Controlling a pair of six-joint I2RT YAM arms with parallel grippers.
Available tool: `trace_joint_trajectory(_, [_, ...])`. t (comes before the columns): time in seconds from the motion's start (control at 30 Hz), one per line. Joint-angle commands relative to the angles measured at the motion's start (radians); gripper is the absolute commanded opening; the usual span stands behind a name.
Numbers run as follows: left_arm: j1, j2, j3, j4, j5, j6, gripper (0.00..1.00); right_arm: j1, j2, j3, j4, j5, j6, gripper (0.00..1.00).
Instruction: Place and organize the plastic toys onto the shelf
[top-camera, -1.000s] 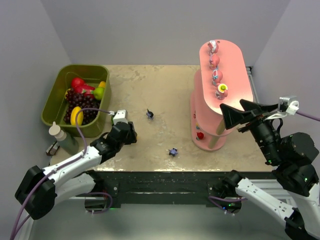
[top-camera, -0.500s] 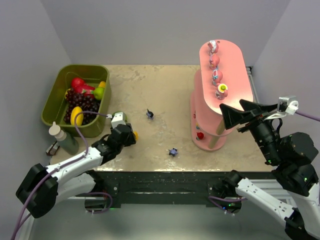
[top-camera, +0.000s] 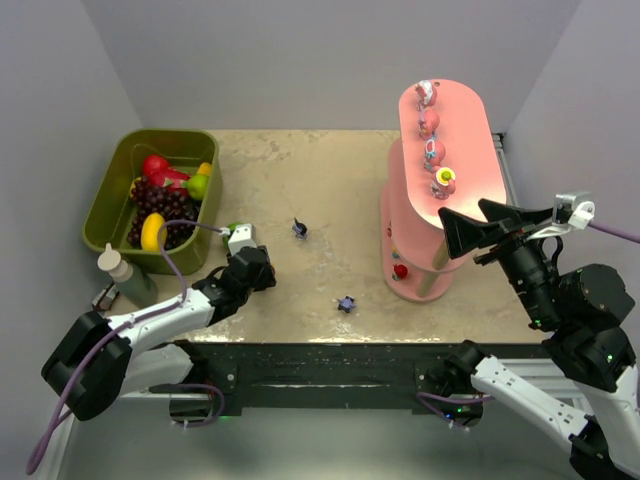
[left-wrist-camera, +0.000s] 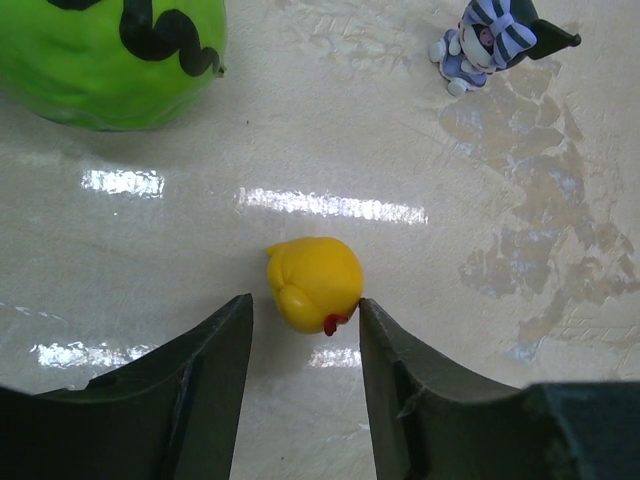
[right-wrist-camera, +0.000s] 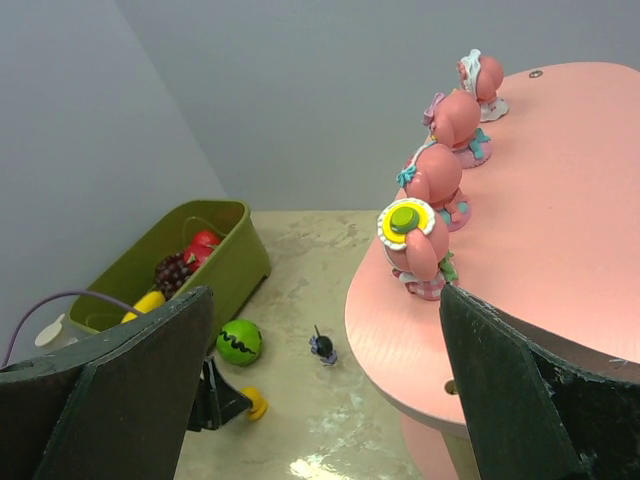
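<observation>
From above, my left arm (top-camera: 170, 315) reaches low across the bench (top-camera: 330, 180), its jaws down near the front right corner of the olive bin (top-camera: 105, 215) of fake fruit. Two dark blue toys (top-camera: 300, 229) lie apart on the open bench, one mid-bench and one nearer the front edge. The pink shelf (top-camera: 470, 150) stands at the right. A row of four pink figurines (top-camera: 433, 150) runs along the left side of its top board, and a red toy (top-camera: 401, 270) sits on a lower tier. My right jaws hang beside that top board's near end.

Through my left wrist camera, my jaws stand apart around a yellow toy (left-wrist-camera: 315, 283) lying on the bench. The right finger (left-wrist-camera: 400, 370) is just at its red tip, and the left finger (left-wrist-camera: 200, 370) is a little clear of it. A green ball (left-wrist-camera: 100, 60) sits beyond at the left, and a striped blue-purple figurine (left-wrist-camera: 497, 40) at the right.

Through my right wrist camera, my jaws are spread wide with nothing between them. The nearest figurine, with a yellow hat (right-wrist-camera: 412, 250), stands just ahead at the board's edge.
</observation>
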Motion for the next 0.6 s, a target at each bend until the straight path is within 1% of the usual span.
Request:
trace_joint_trajectory(0.0, [0.000,-0.009,0.013,0.049,-0.033,-0.008,0.50,0.000,0.004,-0.007,0.023,0.005,-0.016,0.99])
trace_joint_trajectory(0.07, [0.000,-0.008,0.016,0.046,-0.036,-0.006,0.51,0.001,0.006,-0.007,0.024,0.004,-0.016,0.99])
trace_joint_trajectory(0.23, [0.000,0.002,0.019,0.054,-0.034,-0.006,0.58,0.000,0.010,-0.008,0.027,0.002,-0.017,0.99])
trace_joint_trajectory(0.33, [0.000,0.005,0.020,0.064,-0.036,-0.010,0.60,0.000,0.010,-0.007,0.029,0.002,-0.017,0.99])
trace_joint_trajectory(0.43, [0.000,0.005,0.017,0.081,-0.034,-0.016,0.60,0.000,0.007,-0.004,0.029,-0.001,-0.017,0.99])
trace_joint_trajectory(0.57, [0.000,0.018,0.016,0.107,-0.031,-0.022,0.55,0.000,0.004,-0.002,0.029,-0.001,-0.019,0.99])
